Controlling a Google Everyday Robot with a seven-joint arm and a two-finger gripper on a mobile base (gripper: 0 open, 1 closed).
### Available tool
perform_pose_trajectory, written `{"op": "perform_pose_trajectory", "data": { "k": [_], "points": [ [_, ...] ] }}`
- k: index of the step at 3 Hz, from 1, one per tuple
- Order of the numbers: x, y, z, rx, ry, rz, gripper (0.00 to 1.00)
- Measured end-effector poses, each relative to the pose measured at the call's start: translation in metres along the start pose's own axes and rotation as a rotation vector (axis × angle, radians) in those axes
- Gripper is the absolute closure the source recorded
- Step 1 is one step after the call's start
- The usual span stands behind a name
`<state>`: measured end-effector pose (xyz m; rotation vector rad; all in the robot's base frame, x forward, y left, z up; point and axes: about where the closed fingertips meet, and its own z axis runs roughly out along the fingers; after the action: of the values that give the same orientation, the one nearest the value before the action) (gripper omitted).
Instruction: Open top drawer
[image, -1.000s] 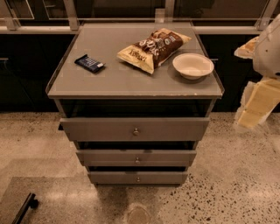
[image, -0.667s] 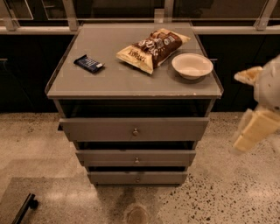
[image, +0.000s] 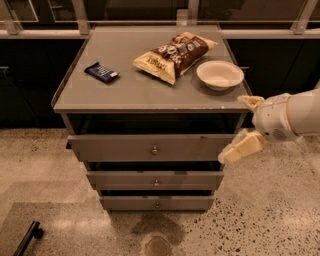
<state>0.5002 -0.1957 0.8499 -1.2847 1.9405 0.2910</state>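
Grey top drawer is seen standing partly out beneath the worktop, with its knob centred. The gripper is positioned just beside the drawer's right end, fingers spread wide and empty. A chip bag, bowl and bar are carried on the worktop.

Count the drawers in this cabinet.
3, stacked: top drawer under the tabletop, middle drawer below it, bottom drawer lowest. None seem hidden. The gripper hangs by the top drawer's right end.
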Motion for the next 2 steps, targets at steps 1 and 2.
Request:
{"op": "perform_pose_trajectory", "data": {
  "k": [1,2],
  "points": [
    [0.0068,-0.0392,0.0418,0.068,-0.085,0.057,0.00],
    [0.0096,-0.0431,0.0440,0.083,-0.085,0.062,0.18]
  ]
}}
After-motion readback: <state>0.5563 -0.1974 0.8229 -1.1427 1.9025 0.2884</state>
